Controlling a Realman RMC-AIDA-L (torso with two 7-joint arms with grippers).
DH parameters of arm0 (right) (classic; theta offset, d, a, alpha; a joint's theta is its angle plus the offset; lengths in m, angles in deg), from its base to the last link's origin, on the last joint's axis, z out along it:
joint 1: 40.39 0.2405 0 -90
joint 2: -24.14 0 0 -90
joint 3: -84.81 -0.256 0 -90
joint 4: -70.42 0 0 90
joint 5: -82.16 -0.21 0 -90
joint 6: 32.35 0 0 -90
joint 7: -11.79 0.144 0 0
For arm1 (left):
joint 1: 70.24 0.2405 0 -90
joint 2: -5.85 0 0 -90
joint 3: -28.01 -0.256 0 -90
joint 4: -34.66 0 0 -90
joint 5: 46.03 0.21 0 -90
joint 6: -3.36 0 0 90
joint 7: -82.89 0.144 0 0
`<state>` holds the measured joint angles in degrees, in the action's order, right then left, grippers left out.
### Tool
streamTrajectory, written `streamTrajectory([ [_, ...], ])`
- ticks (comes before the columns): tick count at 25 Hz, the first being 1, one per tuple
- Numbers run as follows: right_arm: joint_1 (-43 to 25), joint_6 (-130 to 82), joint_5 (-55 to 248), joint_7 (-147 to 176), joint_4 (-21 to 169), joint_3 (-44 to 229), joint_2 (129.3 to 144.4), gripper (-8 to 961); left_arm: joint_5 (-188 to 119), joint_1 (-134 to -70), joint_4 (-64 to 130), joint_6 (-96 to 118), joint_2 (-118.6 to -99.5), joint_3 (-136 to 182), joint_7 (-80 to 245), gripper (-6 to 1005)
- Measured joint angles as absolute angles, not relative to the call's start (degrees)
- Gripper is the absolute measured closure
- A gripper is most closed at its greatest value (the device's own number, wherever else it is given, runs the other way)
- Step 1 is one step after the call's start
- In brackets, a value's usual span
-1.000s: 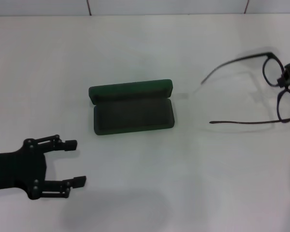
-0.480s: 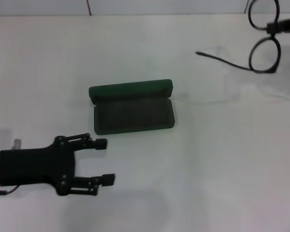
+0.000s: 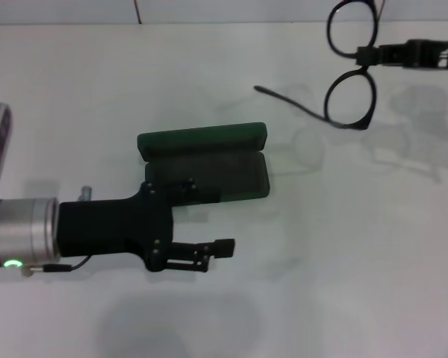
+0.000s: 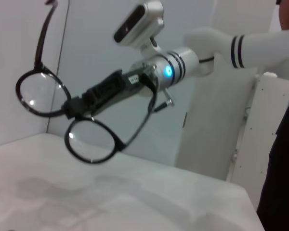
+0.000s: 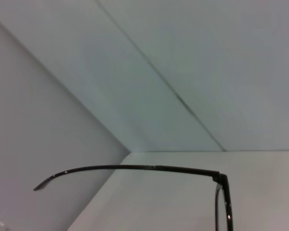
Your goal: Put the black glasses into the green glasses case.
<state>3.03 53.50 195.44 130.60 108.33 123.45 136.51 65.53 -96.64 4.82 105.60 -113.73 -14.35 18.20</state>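
Observation:
The green glasses case [image 3: 202,140] lies open in the middle of the white table [image 3: 343,246], its lid toward the back and its felt tray [image 3: 239,175] facing up. My left gripper [image 3: 211,221] is open at the case's front edge, with one finger over the tray's front left part and the other on the table side. The black glasses [image 3: 351,99] hang in the air at the back right, unfolded, one temple arm pointing toward the case. My right gripper [image 3: 371,54] is shut on their bridge. The left wrist view shows the glasses [image 4: 89,140] held by the right gripper [image 4: 73,107].
The table's back edge meets a wall [image 3: 246,9] just behind the glasses. A thin temple arm [image 5: 135,168] crosses the right wrist view. White furniture [image 4: 274,144] stands beyond the table in the left wrist view.
My left arm has moved right and forward until its gripper reaches the case's front. My right gripper has carried the glasses up off the table and leftward, nearer the case.

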Motion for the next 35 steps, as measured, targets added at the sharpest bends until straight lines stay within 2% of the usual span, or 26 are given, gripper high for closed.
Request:
streamTrajectory([
  [3,2.7,53.5,195.4,129.1,108.0,123.4,137.62,913,65.1,-98.3,7.0,104.8,-113.67,-14.4,18.2,145],
  [7,2.9,53.4,195.3,127.5,106.2,123.4,138.02,913,65.1,-99.5,8.2,104.2,-113.88,-14.7,19.4,145],
  [12,3.0,53.4,195.3,125.0,104.6,123.4,138.16,913,64.4,-100.7,11.1,102.1,-113.84,-14.6,20.9,360],
  [17,3.0,53.3,195.2,120.3,104.1,123.4,139.57,914,63.9,-101.1,13.2,101.6,-113.98,-14.7,24.4,460],
  [23,4.0,52.6,193.1,115.0,99.8,123.6,139.87,914,63.8,-102.6,16.3,101.5,-114.05,-14.7,26.5,579],
  [28,4.6,51.3,191.0,111.6,97.0,123.9,140.11,914,63.6,-103.8,18.6,101.5,-114.23,-14.6,28.5,818],
  [31,5.0,50.2,190.5,110.7,95.7,125.2,140.20,914,63.0,-104.2,19.3,101.5,-114.31,-14.5,29.3,1004],
  [35,5.4,50.0,189.1,108.6,93.9,126.9,140.32,914,60.9,-104.2,19.8,101.1,-114.33,-14.5,29.4,999],
])
